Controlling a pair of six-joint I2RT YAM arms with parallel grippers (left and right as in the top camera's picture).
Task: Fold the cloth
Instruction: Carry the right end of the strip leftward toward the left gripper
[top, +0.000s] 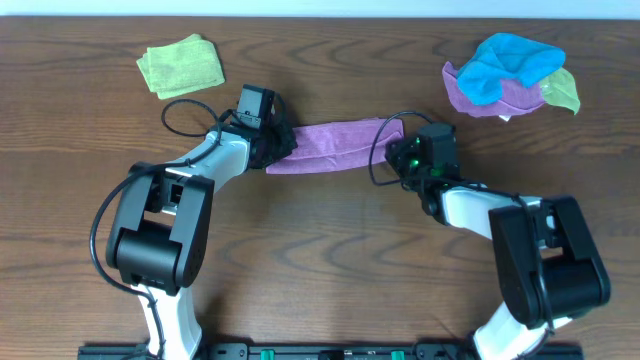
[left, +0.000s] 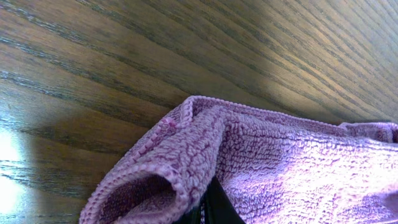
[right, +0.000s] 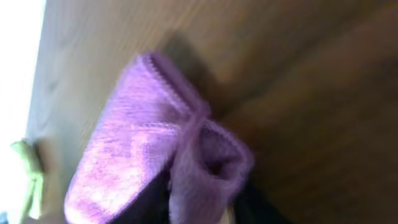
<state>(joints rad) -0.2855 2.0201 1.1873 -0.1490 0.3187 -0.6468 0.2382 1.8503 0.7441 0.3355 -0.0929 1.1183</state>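
Note:
The cloth (top: 335, 145) is a pinkish-purple towel stretched into a narrow band across the middle of the table between my two grippers. My left gripper (top: 272, 148) is shut on its left end. In the left wrist view the cloth (left: 261, 168) bunches over a dark finger (left: 214, 208). My right gripper (top: 400, 152) is closing on the right end. In the right wrist view the cloth (right: 155, 155) is pinched into a fold around the fingers (right: 199, 208), blurred.
A light-green folded cloth (top: 181, 65) lies at the back left. A bright-blue cloth (top: 510, 62) sits bunched on a purple one (top: 490, 98) with a green one (top: 563, 90) at the back right. Black cables loop near both wrists.

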